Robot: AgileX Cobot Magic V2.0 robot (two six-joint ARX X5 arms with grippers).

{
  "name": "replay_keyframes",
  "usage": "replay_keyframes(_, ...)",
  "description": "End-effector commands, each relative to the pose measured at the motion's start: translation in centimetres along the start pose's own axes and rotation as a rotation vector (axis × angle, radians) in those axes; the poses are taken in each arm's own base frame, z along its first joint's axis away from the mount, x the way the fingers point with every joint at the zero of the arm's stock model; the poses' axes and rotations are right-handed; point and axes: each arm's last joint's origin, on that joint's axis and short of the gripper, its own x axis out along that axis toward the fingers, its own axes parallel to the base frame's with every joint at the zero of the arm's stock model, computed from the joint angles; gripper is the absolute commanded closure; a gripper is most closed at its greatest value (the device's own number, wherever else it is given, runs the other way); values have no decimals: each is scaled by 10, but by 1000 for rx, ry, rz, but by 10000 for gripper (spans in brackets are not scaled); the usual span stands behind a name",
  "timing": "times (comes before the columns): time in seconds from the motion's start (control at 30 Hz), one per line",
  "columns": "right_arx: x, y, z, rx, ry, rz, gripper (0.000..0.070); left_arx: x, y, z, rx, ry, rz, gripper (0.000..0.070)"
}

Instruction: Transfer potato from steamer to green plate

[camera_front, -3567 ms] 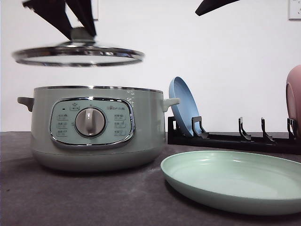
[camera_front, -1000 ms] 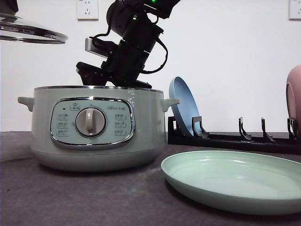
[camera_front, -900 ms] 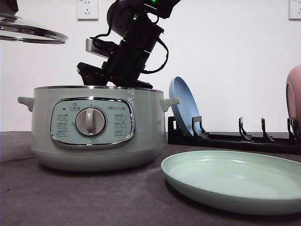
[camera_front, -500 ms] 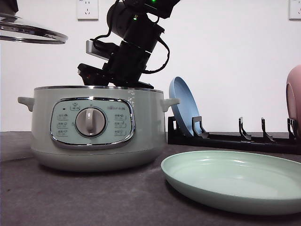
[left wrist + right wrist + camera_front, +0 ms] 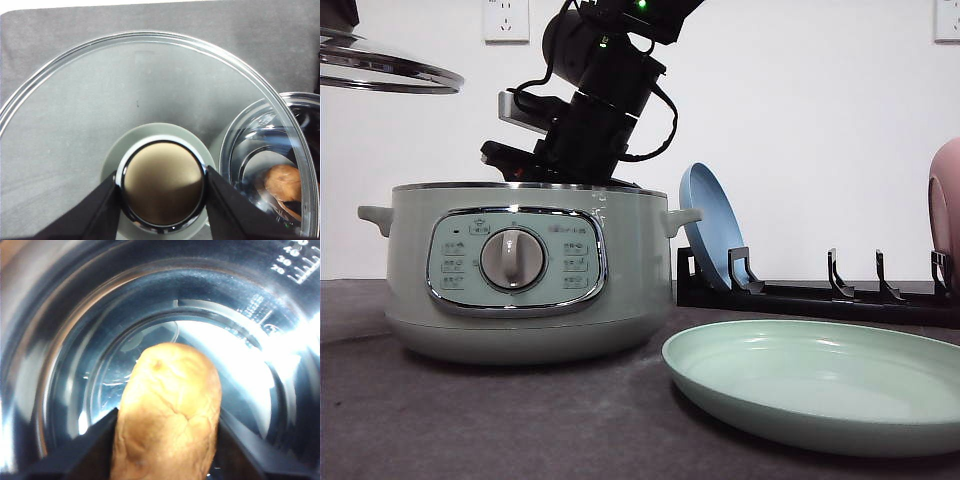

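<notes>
The pale green steamer point(image 5: 520, 270) stands open at the left of the table. My right arm point(image 5: 595, 110) reaches down into it from above, its fingers hidden behind the rim. In the right wrist view my right gripper point(image 5: 167, 445) is shut on the orange-brown potato point(image 5: 167, 400), which is inside the shiny pot. My left gripper point(image 5: 162, 185) is shut on the knob of the glass lid point(image 5: 380, 72), holding it high at the far left. Through the lid I see the potato point(image 5: 283, 183) in the pot. The green plate point(image 5: 820, 385) lies bare at the front right.
A black dish rack point(image 5: 820, 297) stands behind the green plate, with a blue plate point(image 5: 710, 225) upright at its left end and a pink plate point(image 5: 946, 210) at the right edge. Dark grey cloth covers the table in front of the steamer.
Since 3.6 s ago the lid has moved from above the steamer to the far left and my right arm has come down into the pot. Over the last second the arm shifted only slightly.
</notes>
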Motion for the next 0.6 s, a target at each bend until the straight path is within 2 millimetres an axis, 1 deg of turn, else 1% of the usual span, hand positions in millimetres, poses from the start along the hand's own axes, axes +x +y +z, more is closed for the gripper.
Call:
replay_keyframes(0.0,7,4,3,-19,-1,7,534,-13,0,9,3,-85,1,700)
replay_keyframes(0.13,-5,4,7,-21,-25,3,536,-13,0,9,3,-85,1,700)
replay_keyframes(0.23,-22,6,14,-26,-68,0,536,-13,0,9,3,-86,1,700)
replay_keyframes(0.33,-45,9,21,-35,-123,-1,536,-13,0,9,3,-87,1,700)
replay_keyframes(0.43,-73,12,26,-41,-181,-5,536,-13,0,9,5,-87,1,700)
replay_keyframes(0.57,-112,14,27,-40,-229,-18,536,-13,0,9,5,-87,0,700)
